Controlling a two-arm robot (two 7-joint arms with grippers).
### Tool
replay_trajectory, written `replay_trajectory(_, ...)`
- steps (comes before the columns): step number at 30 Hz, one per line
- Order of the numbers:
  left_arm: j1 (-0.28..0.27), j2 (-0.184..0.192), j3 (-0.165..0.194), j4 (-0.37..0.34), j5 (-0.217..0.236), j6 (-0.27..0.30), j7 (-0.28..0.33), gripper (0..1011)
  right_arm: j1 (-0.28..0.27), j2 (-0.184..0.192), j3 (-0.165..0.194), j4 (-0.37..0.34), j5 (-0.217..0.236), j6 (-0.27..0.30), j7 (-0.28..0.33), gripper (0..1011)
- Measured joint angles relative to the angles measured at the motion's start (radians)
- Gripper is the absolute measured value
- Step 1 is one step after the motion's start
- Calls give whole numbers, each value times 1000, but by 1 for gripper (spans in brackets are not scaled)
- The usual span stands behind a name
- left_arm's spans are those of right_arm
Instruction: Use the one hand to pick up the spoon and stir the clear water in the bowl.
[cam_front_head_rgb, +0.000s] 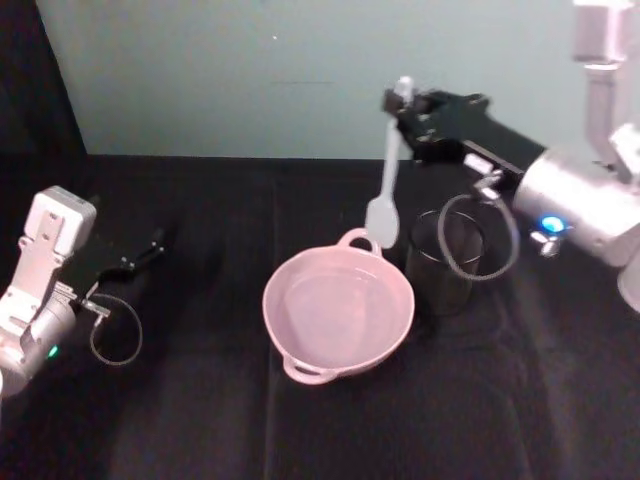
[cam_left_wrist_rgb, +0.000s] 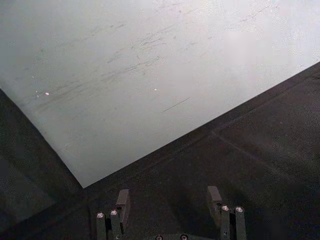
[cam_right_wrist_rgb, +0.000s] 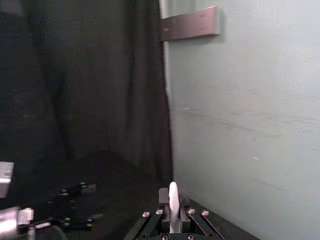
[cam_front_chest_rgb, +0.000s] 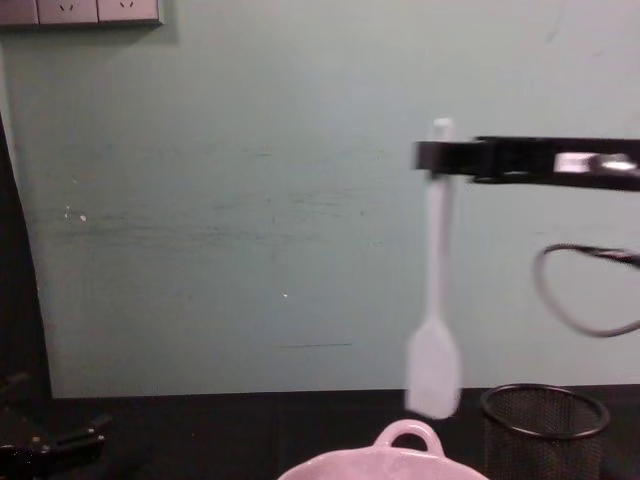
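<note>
My right gripper (cam_front_head_rgb: 400, 103) is shut on the top of the white spoon's handle. The spoon (cam_front_head_rgb: 386, 190) hangs almost upright in the air, its flat head above the far rim of the pink bowl (cam_front_head_rgb: 300, 345), beside the bowl's small loop handle. In the chest view the spoon (cam_front_chest_rgb: 436, 310) hangs head down from the right gripper (cam_front_chest_rgb: 432, 156), clear above the bowl (cam_front_chest_rgb: 385, 465). Clear water lies in the bowl. In the right wrist view the handle tip (cam_right_wrist_rgb: 173, 206) stands between the shut fingers. My left gripper (cam_front_head_rgb: 150, 245) rests open over the black cloth at the left (cam_left_wrist_rgb: 170, 200).
A black wire-mesh cup (cam_front_head_rgb: 445, 262) stands right of the bowl, close under my right arm's cable loop (cam_front_head_rgb: 480, 235). A pale green wall (cam_front_head_rgb: 250, 70) closes the back of the table. Black cloth covers the tabletop (cam_front_head_rgb: 180, 420).
</note>
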Motion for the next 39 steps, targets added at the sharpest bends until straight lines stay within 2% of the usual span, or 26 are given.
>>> replay_trajectory(4, 0, 0, 0, 0, 0, 0, 0, 1011, 30, -52, -48, 37, -29, 0, 25, 110)
replay_trajectory(11, 0, 0, 0, 0, 0, 0, 0, 1011, 30, -90, -86, 92, -68, -31, 59, 110)
replay_trajectory(20, 0, 0, 0, 0, 0, 0, 0, 1011, -13, -95, -105, 135, -110, -72, 102, 110)
replay_trajectory(25, 0, 0, 0, 0, 0, 0, 0, 1011, -17, -106, -110, 150, -118, -77, 115, 110)
replay_trajectory(32, 0, 0, 0, 0, 0, 0, 0, 1011, 25, -156, -136, 221, -137, -61, 142, 110)
replay_trajectory(39, 0, 0, 0, 0, 0, 0, 0, 1011, 64, -203, -128, 316, -122, -72, 158, 110)
